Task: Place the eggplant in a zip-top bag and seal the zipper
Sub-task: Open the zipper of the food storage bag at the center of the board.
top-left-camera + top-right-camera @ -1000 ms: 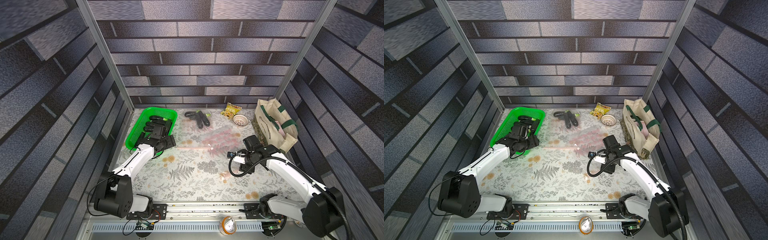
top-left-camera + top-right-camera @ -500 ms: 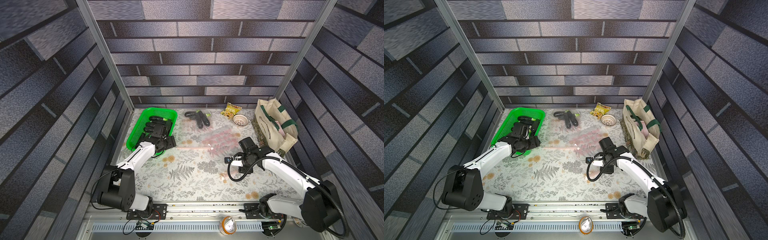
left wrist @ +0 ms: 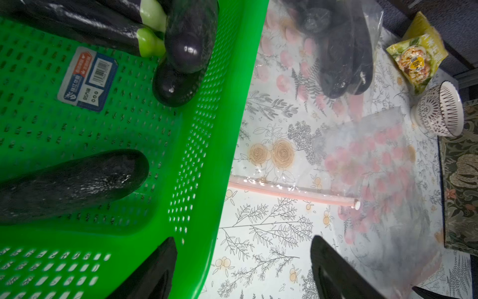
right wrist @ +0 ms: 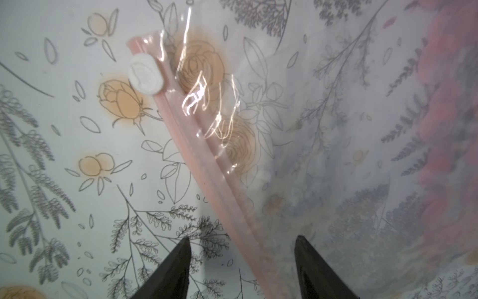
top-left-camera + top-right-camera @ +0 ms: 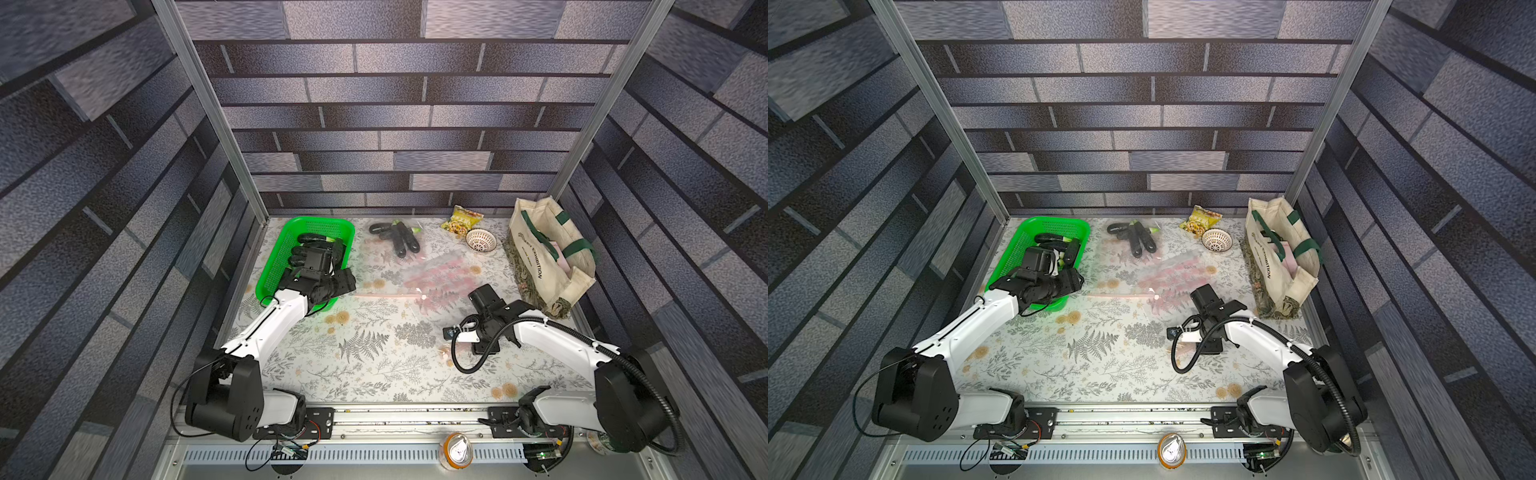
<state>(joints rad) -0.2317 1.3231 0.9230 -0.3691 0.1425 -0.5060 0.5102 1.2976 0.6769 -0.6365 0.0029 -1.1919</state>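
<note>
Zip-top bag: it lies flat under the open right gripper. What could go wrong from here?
1. The right gripper straddles the pink zipper strip; closing may pinch both lips together, so the bag may not open.
2. The left gripper spans the green basket rim; descending, it may strike it and miss the eggplant.

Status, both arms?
Left pincer open, empty, over green basket rim. Right pincer open over bag zipper. Eggplants in basket, ungrasped. Nothing blocking.

Glossy eggplant point(image 3: 72, 181), perforated plastic basket point(image 3: 186, 145), clear filmy bag point(image 3: 375, 165).
</note>
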